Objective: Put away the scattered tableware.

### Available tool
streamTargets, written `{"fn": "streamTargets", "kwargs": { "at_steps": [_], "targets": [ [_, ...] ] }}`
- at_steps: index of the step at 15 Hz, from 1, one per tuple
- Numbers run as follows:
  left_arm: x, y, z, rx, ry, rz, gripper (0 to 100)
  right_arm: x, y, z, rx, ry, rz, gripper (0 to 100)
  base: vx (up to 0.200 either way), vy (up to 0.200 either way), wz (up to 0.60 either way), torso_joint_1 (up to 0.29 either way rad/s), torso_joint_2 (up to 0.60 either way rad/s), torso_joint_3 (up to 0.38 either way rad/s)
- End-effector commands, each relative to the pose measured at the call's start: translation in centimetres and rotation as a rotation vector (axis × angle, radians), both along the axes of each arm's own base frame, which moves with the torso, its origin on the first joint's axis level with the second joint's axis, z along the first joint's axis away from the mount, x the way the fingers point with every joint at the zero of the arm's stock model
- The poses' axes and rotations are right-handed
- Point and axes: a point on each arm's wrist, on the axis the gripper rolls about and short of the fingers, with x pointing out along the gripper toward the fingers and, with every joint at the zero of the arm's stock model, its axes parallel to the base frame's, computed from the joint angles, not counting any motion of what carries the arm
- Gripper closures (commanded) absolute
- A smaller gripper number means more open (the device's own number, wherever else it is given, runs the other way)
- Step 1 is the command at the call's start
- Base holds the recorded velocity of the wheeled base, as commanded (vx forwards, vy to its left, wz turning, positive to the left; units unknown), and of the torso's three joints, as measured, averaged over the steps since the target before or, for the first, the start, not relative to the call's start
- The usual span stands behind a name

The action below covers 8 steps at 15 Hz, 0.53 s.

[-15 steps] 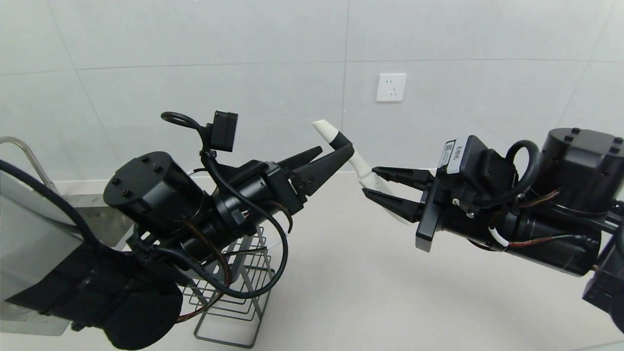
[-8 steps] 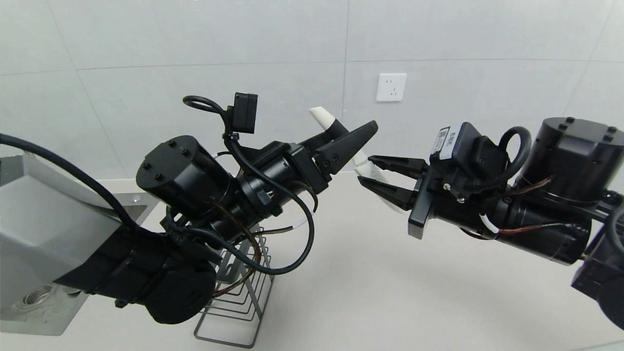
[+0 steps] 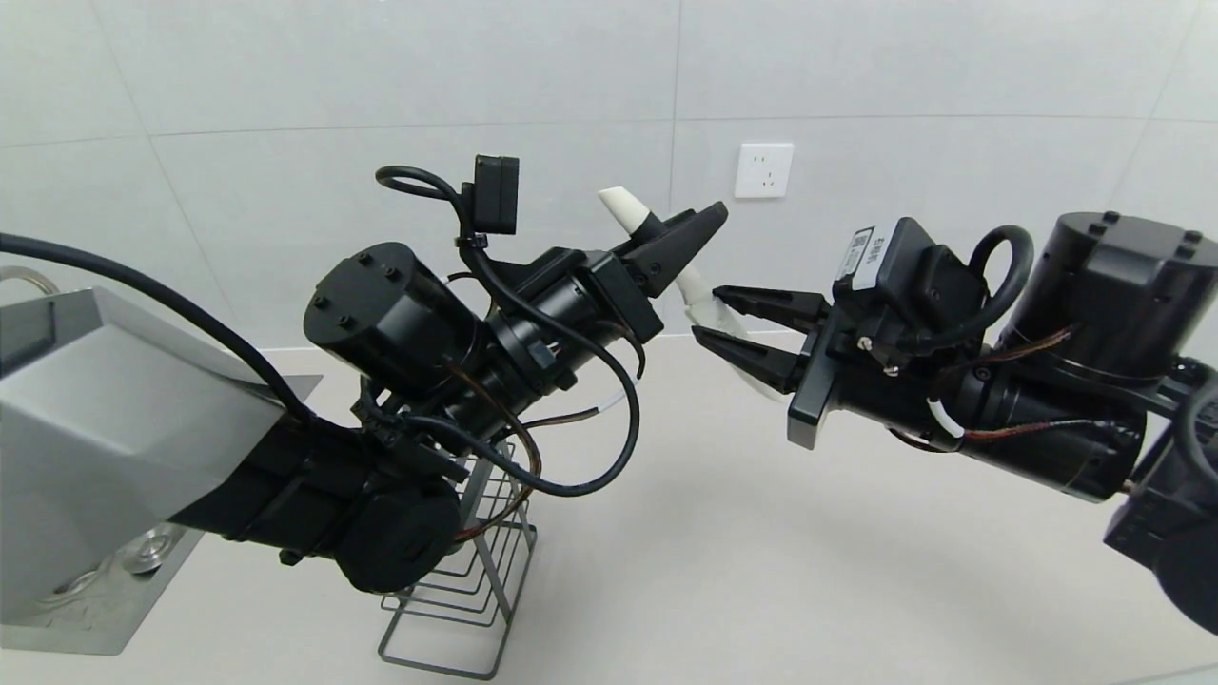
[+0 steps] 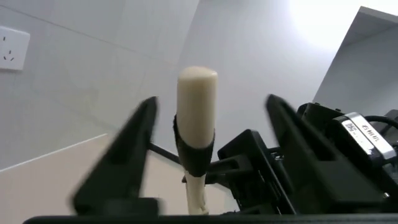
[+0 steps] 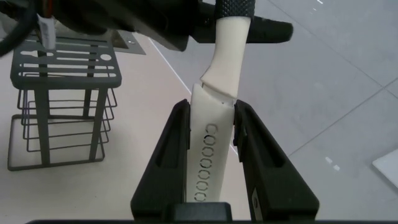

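As the right claw (image 5: 211, 107) clamps the spatula (image 5: 210, 163), the wire rack (image 5: 65, 63) stands apart.

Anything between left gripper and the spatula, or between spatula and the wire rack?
Nothing at the grasp: the spatula handle sits between the left gripper's open fingers, with the right gripper shut on the blade. The left arm itself overhangs the wire rack in the head view.
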Motion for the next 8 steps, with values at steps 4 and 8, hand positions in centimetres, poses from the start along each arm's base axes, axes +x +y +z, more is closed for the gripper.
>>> {"fn": "streamTargets", "kwargs": {
  "at_steps": [4, 8],
  "targets": [
    [-0.4, -0.5, 0.7, -0.028, -0.014, 0.006, 100, 0.1, 0.1, 0.5, 0.019, -0.002, 0.005, 100, 0.0, 0.0, 0.0, 0.0, 0.0, 0.0],
    [-0.3, -0.4, 0.6, -0.024, -0.025, 0.048, 100, -0.6, -0.5, -1.1, -0.009, 0.032, 0.002, 0, 0.0, 0.0, 0.0, 0.0, 0.0, 0.0]
  ]
}}
